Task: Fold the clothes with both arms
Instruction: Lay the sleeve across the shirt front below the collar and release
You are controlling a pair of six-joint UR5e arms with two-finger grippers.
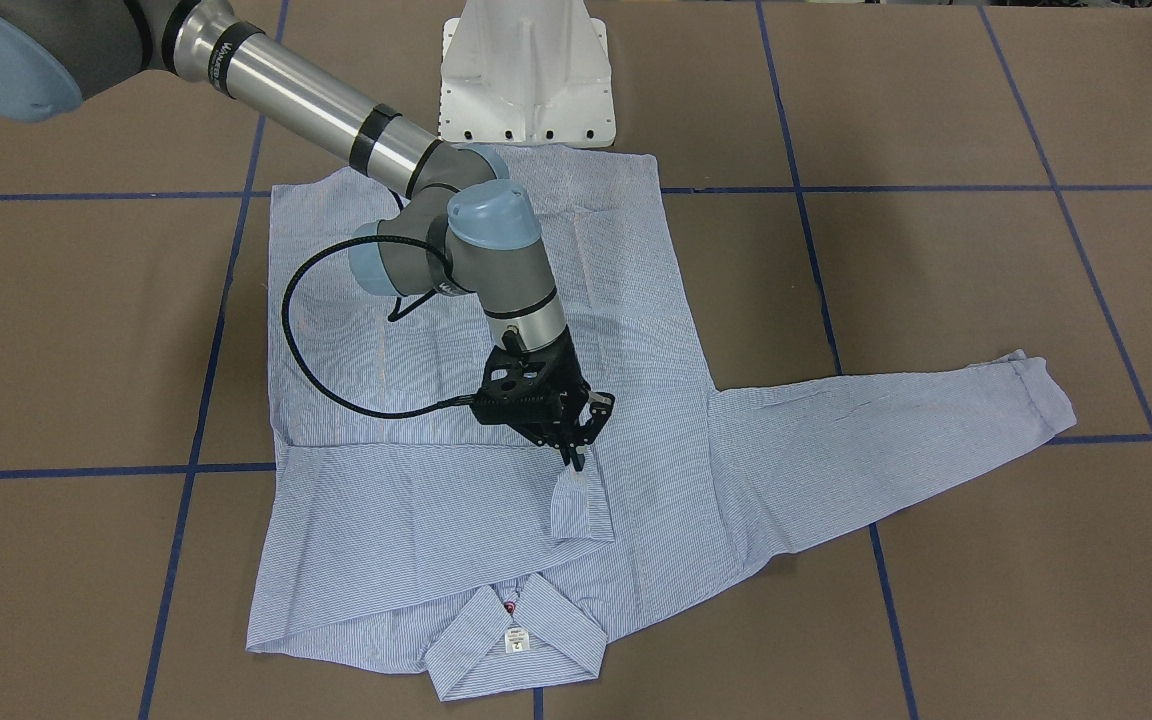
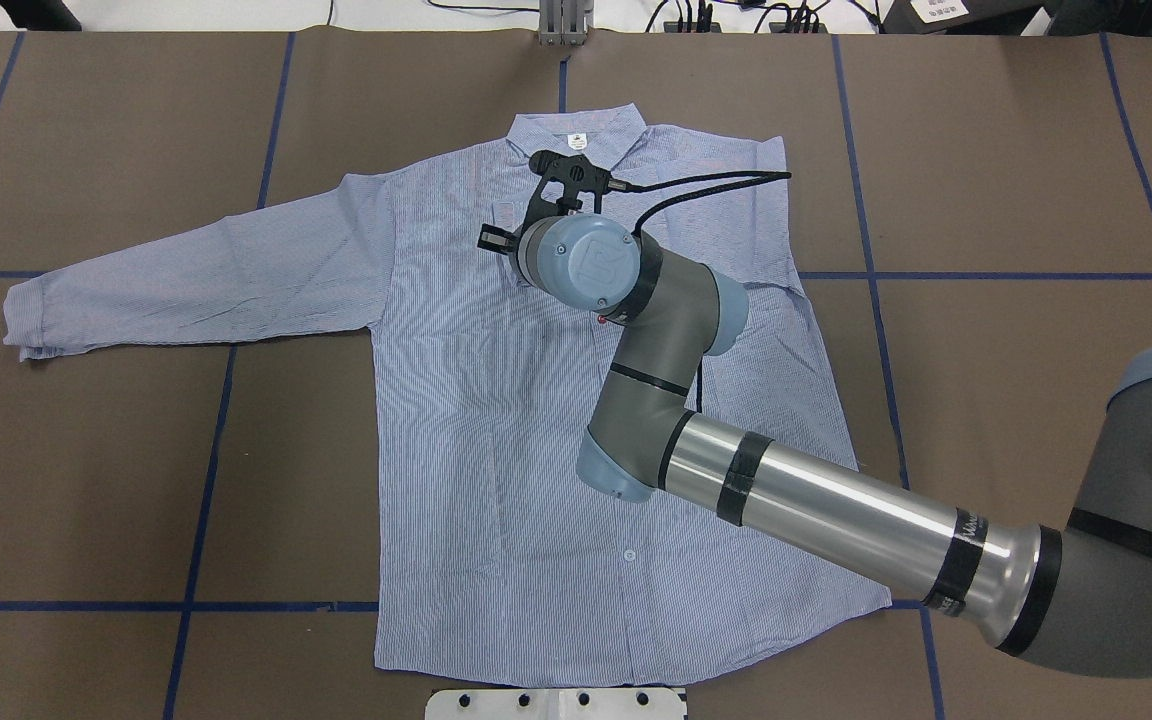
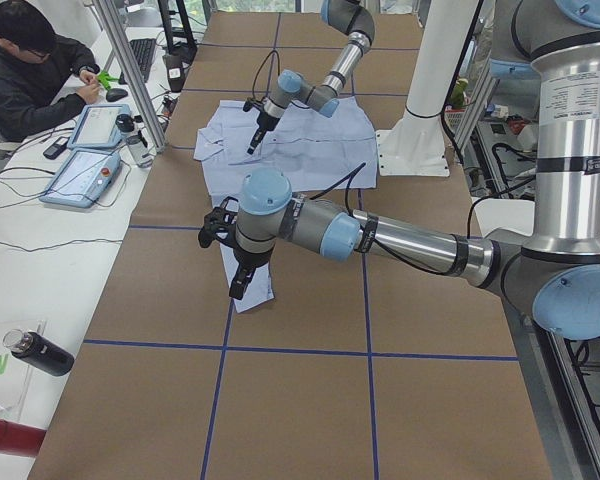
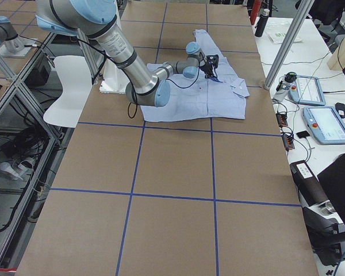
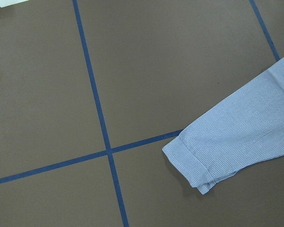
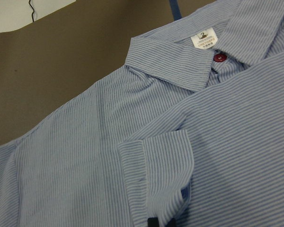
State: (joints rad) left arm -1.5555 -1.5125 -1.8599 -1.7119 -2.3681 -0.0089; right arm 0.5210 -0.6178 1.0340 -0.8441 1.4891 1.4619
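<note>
Shirt (image 2: 496, 450) lies flat on the table (image 2: 1036, 150), collar far, one sleeve stretched left. Right gripper (image 1: 574, 456) clamps the other sleeve's cuff over the chest. Left gripper (image 3: 242, 282) hovers near the outstretched cuff; open or closed cannot be told.

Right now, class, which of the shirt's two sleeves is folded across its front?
The sleeve on the robot's right side: it lies across the chest, its cuff in the right tool. The other sleeve stretches out flat on the table.

Brown table (image 1: 936, 300), blue tape grid (image 1: 936, 188), white pedestal base (image 1: 526, 90), seated person (image 3: 25, 70), teach pendant (image 3: 80, 175), black bottle (image 3: 40, 353), white chair (image 4: 72, 86)
</note>
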